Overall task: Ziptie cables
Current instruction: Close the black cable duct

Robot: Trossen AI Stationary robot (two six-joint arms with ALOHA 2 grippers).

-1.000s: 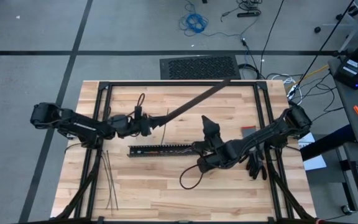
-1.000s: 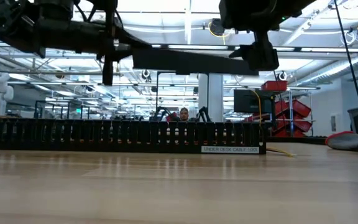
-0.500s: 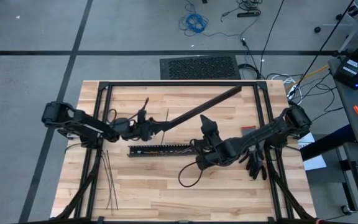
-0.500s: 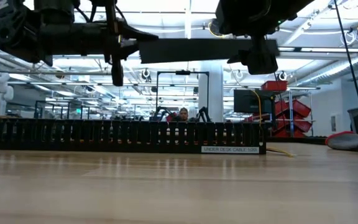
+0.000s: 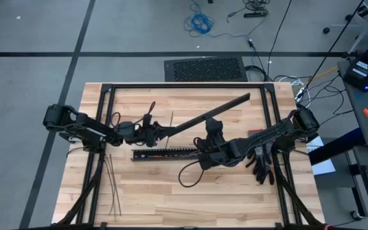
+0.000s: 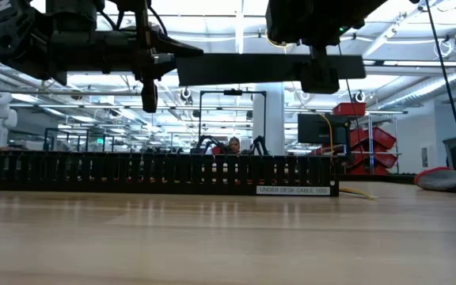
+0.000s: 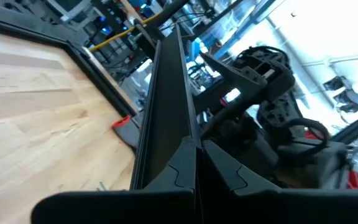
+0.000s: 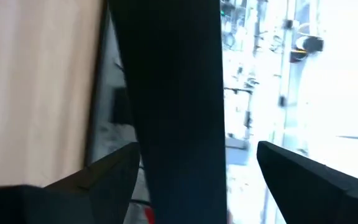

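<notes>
A butcher-block table stands in a workshop. My left gripper is clamped shut on one end of a long, stiff black duct cover, held above the slotted cable duct. My right gripper gapes wide around the cover. The zipties, likely light and springy, lie near the table's left front, best pinched mid-length. I can make out cables in the duct.

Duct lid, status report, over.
Left tool shut on lid, held above the table. Right tool open around its middle. Duct on table; zipties untouched.
</notes>
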